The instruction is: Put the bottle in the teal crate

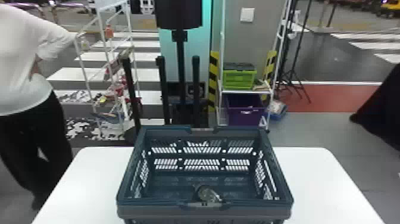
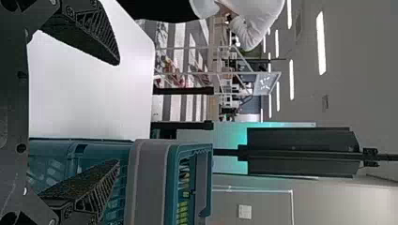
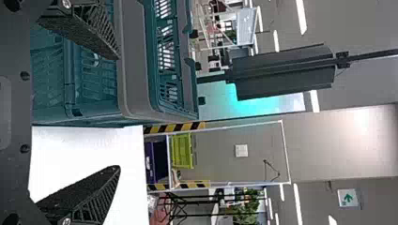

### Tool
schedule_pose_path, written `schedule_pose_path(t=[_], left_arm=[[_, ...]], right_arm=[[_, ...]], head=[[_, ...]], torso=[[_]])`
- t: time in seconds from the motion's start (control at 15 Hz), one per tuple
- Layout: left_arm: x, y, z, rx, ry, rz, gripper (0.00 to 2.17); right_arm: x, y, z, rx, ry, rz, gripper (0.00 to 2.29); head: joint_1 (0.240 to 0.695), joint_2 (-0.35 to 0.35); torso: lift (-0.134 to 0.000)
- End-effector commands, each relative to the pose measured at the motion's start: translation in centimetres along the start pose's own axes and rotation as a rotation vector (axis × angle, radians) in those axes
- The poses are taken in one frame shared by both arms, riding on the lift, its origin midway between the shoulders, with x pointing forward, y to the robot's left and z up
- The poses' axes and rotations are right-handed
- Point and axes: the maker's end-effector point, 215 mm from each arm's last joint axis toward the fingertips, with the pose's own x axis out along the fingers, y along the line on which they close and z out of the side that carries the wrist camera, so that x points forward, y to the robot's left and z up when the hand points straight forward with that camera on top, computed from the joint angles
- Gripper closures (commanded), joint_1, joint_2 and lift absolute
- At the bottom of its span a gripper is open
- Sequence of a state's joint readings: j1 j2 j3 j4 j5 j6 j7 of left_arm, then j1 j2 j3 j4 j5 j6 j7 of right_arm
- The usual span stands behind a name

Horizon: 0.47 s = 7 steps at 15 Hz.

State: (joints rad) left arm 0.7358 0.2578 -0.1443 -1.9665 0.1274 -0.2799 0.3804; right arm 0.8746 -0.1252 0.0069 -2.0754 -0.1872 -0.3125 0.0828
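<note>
**Clear, rounded bottle (image 1: pixel 208 193) lying inside slotted plastic teal crate (image 1: pixel 238 212)**

The black two-fingered left gripper (image 2: pixel 118 112) is standing wide open, gripping nothing; one finger is overlapping the crate in its wrist view, but whether it is touching, I cannot tell. The matching right gripper (image 3: pixel 118 112) is also gaping wide and holding nothing, one finger overlapping the crate there too, contact again unclear. The bottle is resting low by the crate's near wall, partly hidden. The crate is sitting on a white, round-cornered table (image 1: pixel 315 181).

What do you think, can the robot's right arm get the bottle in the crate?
Probably, from above: the teal crate has an open top. But its near wall seems to stand between the open right end effector and the bottle.
</note>
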Motion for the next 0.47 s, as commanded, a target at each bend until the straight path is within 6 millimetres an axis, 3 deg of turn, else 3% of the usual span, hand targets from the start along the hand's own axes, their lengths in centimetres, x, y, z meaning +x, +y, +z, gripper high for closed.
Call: schedule_pose_path(t=[0.0, 0.4], left_arm=[[-0.23, 0.01, 0.11, -0.002, -0.004, -0.001, 0.14], [-0.16, -0.03, 0.04, -0.002, -0.002, 0.003, 0.14]], right_arm=[[-0.13, 0.03, -0.14, 0.000, 0.002, 0.000, 0.05], [-0.22, -0.25, -0.23, -0.004, 0.001, -0.005, 0.05]], head=[[0.499, 0.000], [0.499, 0.000]], torso=[[0.000], [0.000]])
